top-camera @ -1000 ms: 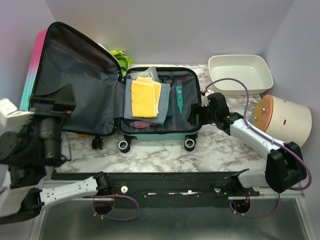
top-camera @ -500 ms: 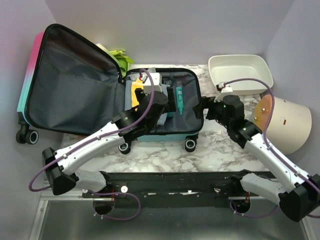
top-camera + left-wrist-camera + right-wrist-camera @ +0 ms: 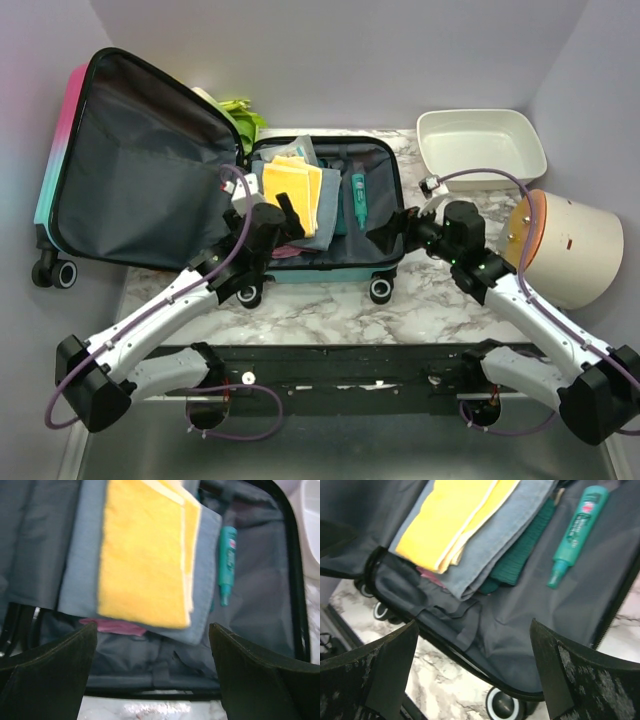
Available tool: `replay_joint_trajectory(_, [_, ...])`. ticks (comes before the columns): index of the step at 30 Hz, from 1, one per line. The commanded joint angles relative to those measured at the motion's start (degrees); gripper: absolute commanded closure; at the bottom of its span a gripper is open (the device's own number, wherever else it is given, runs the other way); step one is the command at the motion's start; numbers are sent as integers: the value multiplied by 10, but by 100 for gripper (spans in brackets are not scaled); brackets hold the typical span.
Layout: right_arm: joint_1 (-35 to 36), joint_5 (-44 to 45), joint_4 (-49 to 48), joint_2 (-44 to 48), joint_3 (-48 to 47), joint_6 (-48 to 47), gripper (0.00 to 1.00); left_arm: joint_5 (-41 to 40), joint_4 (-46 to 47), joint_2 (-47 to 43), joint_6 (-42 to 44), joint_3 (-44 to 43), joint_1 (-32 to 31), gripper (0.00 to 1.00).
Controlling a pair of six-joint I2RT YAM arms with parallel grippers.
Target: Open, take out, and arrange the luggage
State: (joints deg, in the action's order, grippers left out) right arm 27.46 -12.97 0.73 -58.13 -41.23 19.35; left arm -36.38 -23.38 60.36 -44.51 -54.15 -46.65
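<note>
The luggage [image 3: 372, 268] lies open on the marble table, its lid [image 3: 140, 170] propped up at the left with dark grey lining showing. Inside lie a folded yellow cloth [image 3: 292, 192] on a grey-blue cloth [image 3: 322, 218], a pink item [image 3: 283, 250], a dark green cloth [image 3: 520, 555] and a teal marker [image 3: 358, 196]. My left gripper [image 3: 270, 215] is open and empty over the case's left front; its view shows the yellow cloth [image 3: 142, 555] and marker [image 3: 227, 560]. My right gripper [image 3: 392, 228] is open and empty over the case's right front; its view shows the marker [image 3: 575, 530].
A white rectangular tray [image 3: 480, 148] stands at the back right. A cream cylinder with an orange lid [image 3: 565, 240] lies at the right edge. Green leafy stuff [image 3: 240, 115] sits behind the case. The case's wheels [image 3: 380, 290] face the front.
My left gripper has drawn back from the middle of the case toward its left front. My right gripper has risen over the case's right front edge.
</note>
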Motion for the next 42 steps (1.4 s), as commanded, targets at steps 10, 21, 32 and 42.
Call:
replay_joint_trajectory(10, [6,-101,-101,-119,-57,29,0,263,134,60,-39,81,205,17])
replay_joint_trajectory(21, [35,-113,-96,-290,-203,49,0,260,131,115,-40,82,217,30])
replay_joint_trajectory(32, [48,-110,-92,-358,-247,85,0,293,134,145,-19,32,218,100])
replay_joint_trajectory(42, [69,-83,-93,-440,-309,217,0,283,125,76,-44,24,218,100])
